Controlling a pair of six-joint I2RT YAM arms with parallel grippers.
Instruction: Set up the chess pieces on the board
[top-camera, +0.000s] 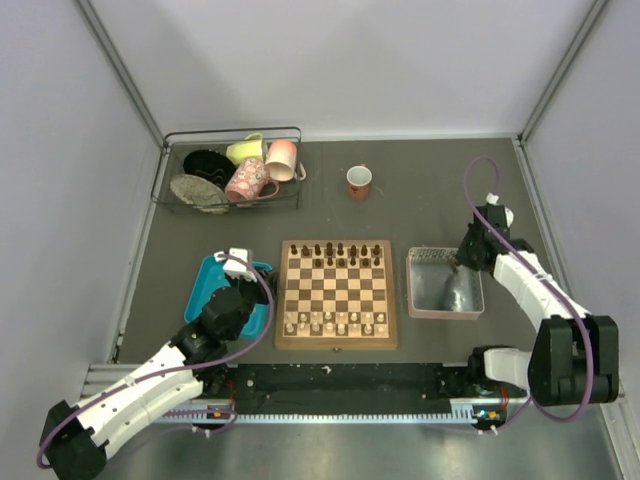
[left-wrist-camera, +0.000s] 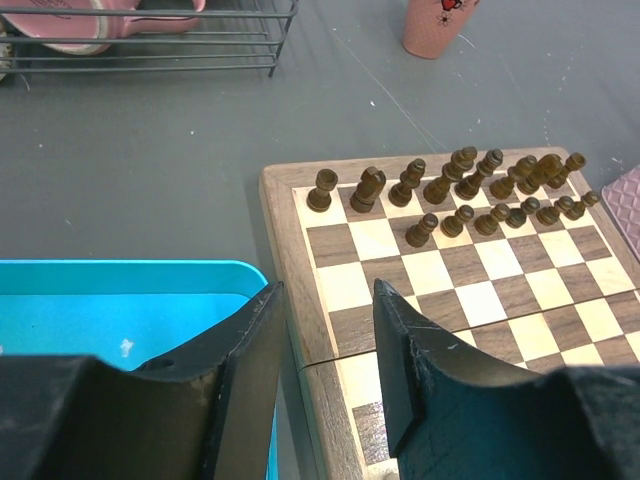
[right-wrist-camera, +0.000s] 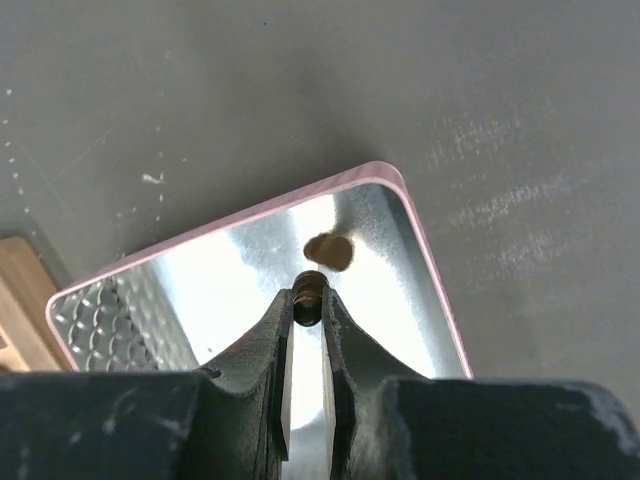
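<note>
A dark chess piece (right-wrist-camera: 308, 288) is pinched in the right tool (right-wrist-camera: 308, 305) above the pink-rimmed metal tray (right-wrist-camera: 385, 300), apparently for carrying to the board (top-camera: 336, 293), whose dark pawn row (left-wrist-camera: 487, 222) shows gaps, while the left tool (left-wrist-camera: 325, 330) is held partly open and empty at its left edge.

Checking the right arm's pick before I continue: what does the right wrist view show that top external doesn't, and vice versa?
Right wrist only: a small dark chess piece pinched between the right gripper's fingers, plus a brown blob on the metal tray's floor, piece or reflection, unclear. Top external only: dark pieces along the board's far rows, the blue tray, the mug rack. Both: the right gripper above that tray, and a board edge.
</note>
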